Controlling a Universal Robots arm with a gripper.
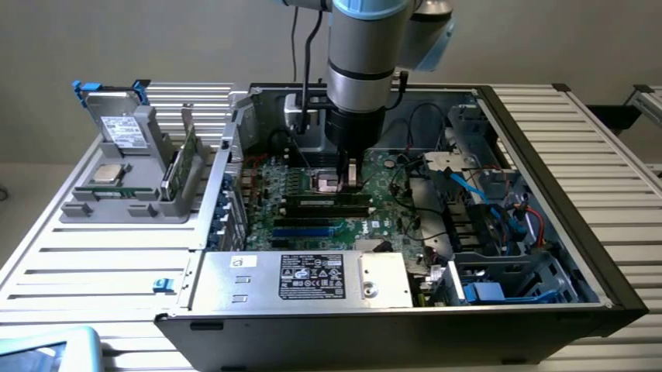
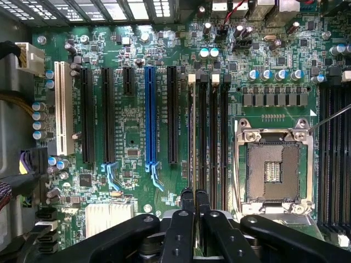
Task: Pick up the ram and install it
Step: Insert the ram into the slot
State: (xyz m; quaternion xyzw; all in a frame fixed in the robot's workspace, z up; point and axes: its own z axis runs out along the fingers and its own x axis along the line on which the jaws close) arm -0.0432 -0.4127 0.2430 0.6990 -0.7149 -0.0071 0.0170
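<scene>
Where the arm [image 1: 362, 54] enters the case [image 1: 414, 333], gripper [image 2: 194, 194] closed, memory slots [image 2: 211, 137] beneath in wrist view.

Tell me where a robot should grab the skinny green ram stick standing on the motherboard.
Grip the ram by the middle of its long top edge, coming straight down from above and pinching its two flat faces. It stands on edge among the black slots, so only that top edge is free. The gripper looks shut on it right there.

You see a slim green ram stick [image 1: 321, 203] with dark chips, upright on its long edge, standing in the row of black memory slots [image 2: 211, 137]
</scene>
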